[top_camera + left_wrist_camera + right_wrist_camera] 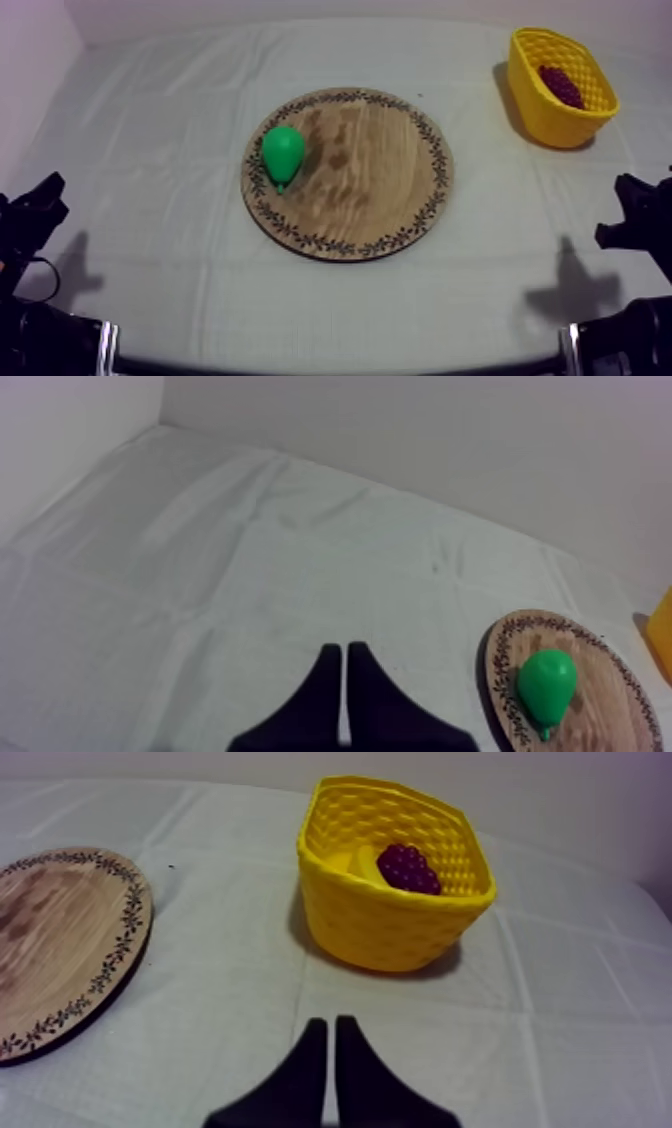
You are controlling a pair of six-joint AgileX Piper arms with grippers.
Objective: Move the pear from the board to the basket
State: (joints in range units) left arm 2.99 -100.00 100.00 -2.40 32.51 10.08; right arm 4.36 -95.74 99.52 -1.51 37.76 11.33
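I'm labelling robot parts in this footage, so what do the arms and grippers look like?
The left gripper and right gripper match: two plain black fingers each, broad at the base, tapering to slim tips. From above, left arm and right arm are black, angular shapes.

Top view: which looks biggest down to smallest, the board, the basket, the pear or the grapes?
wooden board
yellow basket
pear
grapes, partly hidden in the basket, so less sure
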